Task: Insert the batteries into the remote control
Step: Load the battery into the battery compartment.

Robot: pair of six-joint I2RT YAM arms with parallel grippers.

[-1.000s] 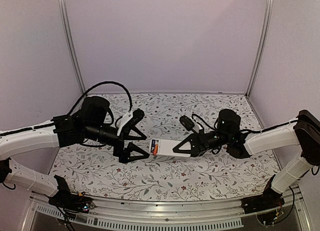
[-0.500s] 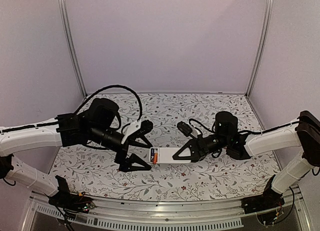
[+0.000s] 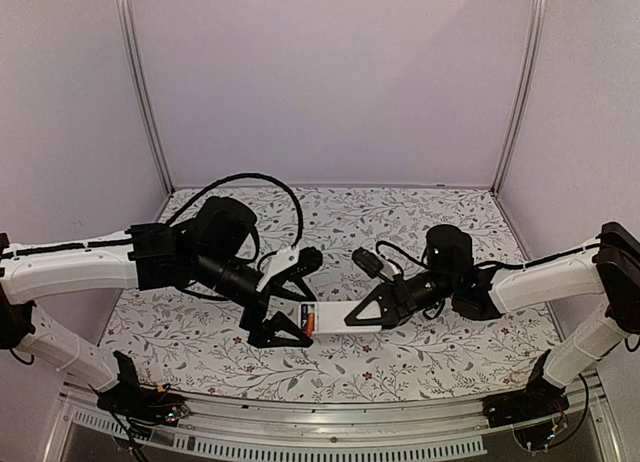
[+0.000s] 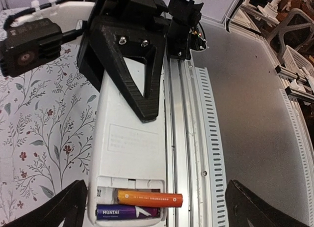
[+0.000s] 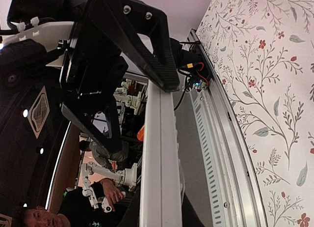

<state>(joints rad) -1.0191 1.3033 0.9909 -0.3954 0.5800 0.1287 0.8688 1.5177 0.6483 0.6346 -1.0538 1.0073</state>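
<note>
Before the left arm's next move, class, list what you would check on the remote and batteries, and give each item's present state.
1. Right tool clamped on remote: ok.
2. Compartment uncovered: ok.
3. Dark battery lying inside the compartment: ok.
4. Orange battery seated: not ok, one end overhangs the remote's edge.
5. Left tool open, straddling the battery end: ok.
6. Polarity: cannot tell.

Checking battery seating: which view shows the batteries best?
Left wrist: the orange battery and dark battery lie side by side in the remote control's open compartment. Top external shows only an orange speck; right wrist, an orange sliver.
</note>
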